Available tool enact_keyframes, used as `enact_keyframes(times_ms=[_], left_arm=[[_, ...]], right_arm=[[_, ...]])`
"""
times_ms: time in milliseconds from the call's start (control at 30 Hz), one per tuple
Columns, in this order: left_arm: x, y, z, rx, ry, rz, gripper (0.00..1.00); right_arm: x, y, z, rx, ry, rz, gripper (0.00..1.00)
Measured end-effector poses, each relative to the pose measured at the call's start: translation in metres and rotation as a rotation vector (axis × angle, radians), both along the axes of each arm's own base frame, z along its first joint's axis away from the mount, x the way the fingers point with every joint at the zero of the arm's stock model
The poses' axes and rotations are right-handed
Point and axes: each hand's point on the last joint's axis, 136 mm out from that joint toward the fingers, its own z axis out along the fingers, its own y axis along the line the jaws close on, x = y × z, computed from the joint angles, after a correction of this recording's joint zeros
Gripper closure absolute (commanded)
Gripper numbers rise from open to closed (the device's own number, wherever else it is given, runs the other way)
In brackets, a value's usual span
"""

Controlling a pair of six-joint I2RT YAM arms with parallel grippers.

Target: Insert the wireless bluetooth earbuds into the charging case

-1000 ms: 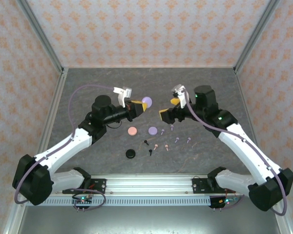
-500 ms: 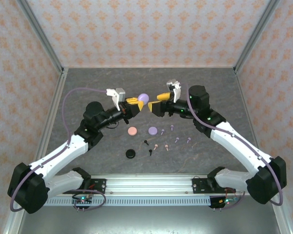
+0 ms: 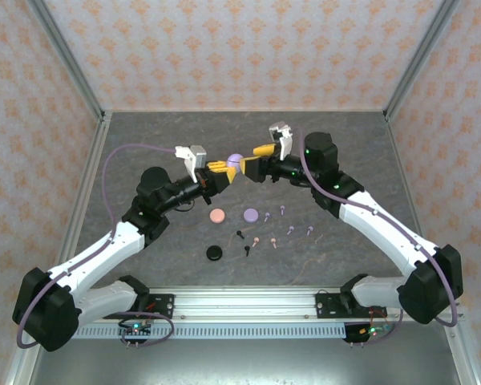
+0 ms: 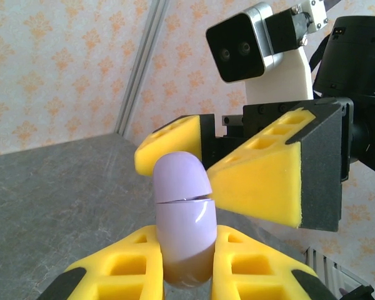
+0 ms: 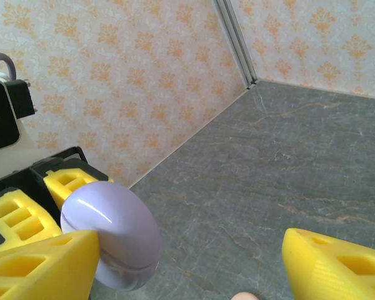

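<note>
A closed lilac charging case [image 4: 182, 212] stands upright between the yellow fingers of my left gripper [image 4: 184, 253], which is shut on its lower half and holds it above the table [image 3: 144, 144]. My right gripper [image 3: 252, 160] faces it, open, with one fingertip by the case's lid seam. One pad [image 5: 37, 265] lies against the case; the other [image 5: 337, 265] stands far off. Several tiny stemmed earbuds, lilac [image 3: 290, 230], pink [image 3: 256, 241] and black [image 3: 247, 250], lie on the table below.
Three more round cases rest on the table: pink [image 3: 217, 216], lilac [image 3: 251, 214] and black [image 3: 215, 253]. Patterned walls close in the back and both sides. A metal rail [image 3: 240, 301] with the arm bases runs along the near edge.
My right gripper has swung left and up to the held case and its jaws have narrowed a little. My left gripper lifted the case slightly, then held still.
</note>
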Motion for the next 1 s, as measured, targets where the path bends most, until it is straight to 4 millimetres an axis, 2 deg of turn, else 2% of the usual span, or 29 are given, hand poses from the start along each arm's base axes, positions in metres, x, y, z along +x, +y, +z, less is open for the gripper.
enact_keyframes(times_ms=[300,533,600,767,867,1000], left_arm=[[-0.003,-0.002,0.0,0.007,-0.01,-0.017,1.0],[-0.004,-0.003,-0.003,0.024,-0.015,-0.027,1.0],[-0.004,-0.003,-0.004,0.035,-0.021,-0.026,1.0],[-0.004,-0.003,-0.008,0.07,-0.044,-0.025,1.0],[-0.006,-0.001,-0.006,0.09,-0.076,-0.02,1.0],[-0.012,0.002,0.004,0.1,-0.14,-0.019,1.0]], right_arm=[[0.014,0.001,0.003,-0.016,-0.016,-0.044,0.23],[0.015,-0.002,0.002,-0.021,0.001,-0.047,0.23],[0.014,-0.007,0.006,-0.012,0.008,-0.057,0.23],[0.013,-0.035,0.016,0.002,0.053,-0.135,0.24],[0.015,-0.055,0.003,-0.035,0.13,-0.215,0.27],[0.015,-0.073,-0.034,-0.124,0.279,-0.315,0.34]])
